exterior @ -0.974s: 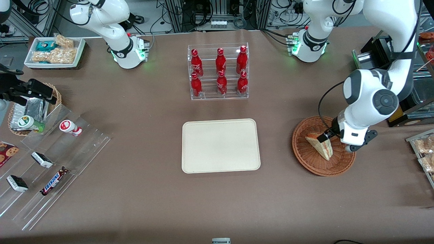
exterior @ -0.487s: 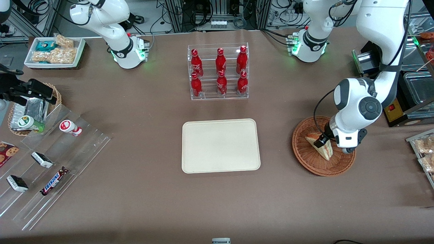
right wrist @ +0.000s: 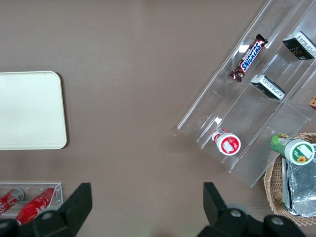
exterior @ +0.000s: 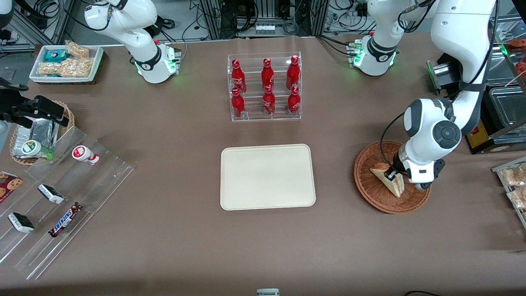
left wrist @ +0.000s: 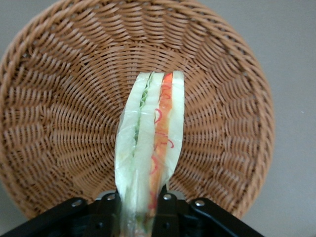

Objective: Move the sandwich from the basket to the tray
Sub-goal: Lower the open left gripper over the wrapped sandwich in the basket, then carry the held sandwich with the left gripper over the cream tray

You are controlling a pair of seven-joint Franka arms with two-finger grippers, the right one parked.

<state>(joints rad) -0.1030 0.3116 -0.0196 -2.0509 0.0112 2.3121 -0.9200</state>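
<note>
Black fingers of the left arm's gripper (left wrist: 143, 210) sit closed against the two flat faces of the sandwich (left wrist: 150, 148), pinching the wedge at its wide end while it stands on edge inside the basket (left wrist: 59, 128). From the front, the gripper (exterior: 389, 176) is low in the wicker bowl with the sandwich (exterior: 392, 183) angled out from it toward the camera, its tip seemingly resting on the weave of the basket (exterior: 372, 195).

By the look of it, the grasp is made but the lift has not begun: the sandwich is in the basket, and the cream tray (exterior: 267, 176) lies bare, well apart toward the middle of the table. Raising the wedge, carrying it across and setting it down all remain.

No writing can be read on the clear wrap; only red squiggles show along the filling edge. Farther out, the red bottles (exterior: 267, 86) in their clear rack carry white script too small to read. Toward the parked arm's end, a bar (exterior: 65, 220) on the clear stepped stand reads SNICKERS, seen also from the right wrist camera (right wrist: 250, 57).
</note>
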